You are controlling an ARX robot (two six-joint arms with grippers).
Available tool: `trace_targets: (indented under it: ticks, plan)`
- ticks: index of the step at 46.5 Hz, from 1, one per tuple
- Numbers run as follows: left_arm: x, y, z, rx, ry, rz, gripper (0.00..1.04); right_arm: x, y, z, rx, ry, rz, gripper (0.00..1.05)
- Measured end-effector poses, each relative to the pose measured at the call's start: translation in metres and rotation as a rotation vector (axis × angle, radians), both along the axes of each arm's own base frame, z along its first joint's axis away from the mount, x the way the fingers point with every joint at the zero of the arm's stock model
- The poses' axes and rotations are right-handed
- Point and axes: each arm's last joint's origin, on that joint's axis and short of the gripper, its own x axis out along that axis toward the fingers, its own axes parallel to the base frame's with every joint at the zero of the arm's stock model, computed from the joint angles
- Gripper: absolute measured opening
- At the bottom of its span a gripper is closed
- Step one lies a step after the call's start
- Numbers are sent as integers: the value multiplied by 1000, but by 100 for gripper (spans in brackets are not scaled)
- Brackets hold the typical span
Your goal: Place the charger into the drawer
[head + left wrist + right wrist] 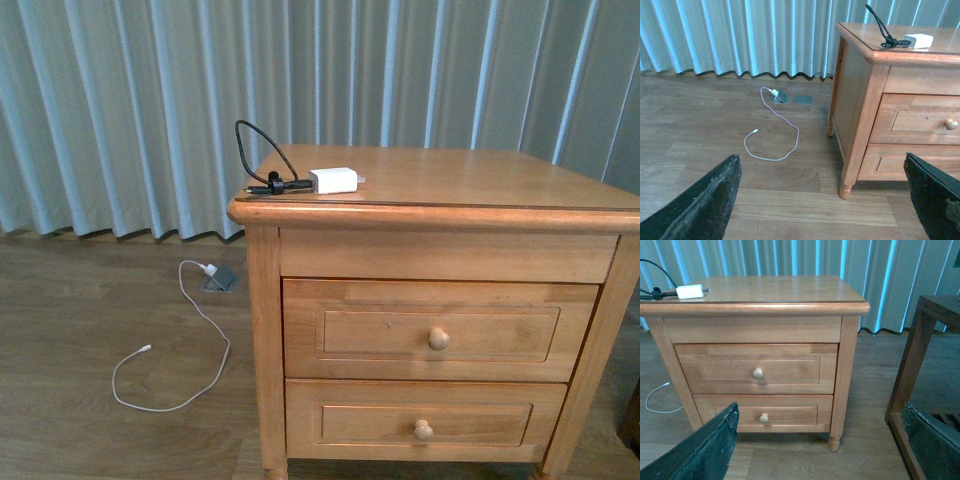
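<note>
One charger (333,180) on nightstand top (470,175); drawer (380,332) closed; left fingers (705,202), right fingers (705,452) spread; curtain (120,110) behind.

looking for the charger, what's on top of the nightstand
Only the charger, black cable looped at one end, lies on the nightstand top near its front left corner. The drawer is shut, so its inside is hidden.

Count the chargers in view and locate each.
2. The charger, black-cabled, lies on the nightstand top near its front left corner. The floor charger, white-cabled, sits at the floor socket left of the nightstand. The shut drawer and lower drawer could hide more.
</note>
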Motion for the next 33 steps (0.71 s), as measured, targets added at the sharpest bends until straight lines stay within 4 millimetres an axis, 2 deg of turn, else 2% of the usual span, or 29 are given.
trace_targets:
  ticks: [21, 24, 29, 33]
  plan:
    - [0, 0, 0, 0, 0, 0, 99, 0, 0, 0, 0, 0, 0, 96]
    - [0, 0, 0, 0, 0, 0, 99, 2, 1, -1, -31, 50, 91, 96]
    - [0, 0, 0, 0, 0, 0, 99, 25, 11, 5, -86, 102, 235, 96]
    - [0, 0, 0, 0, 0, 0, 99, 53, 22, 12, -120, 88, 255, 96]
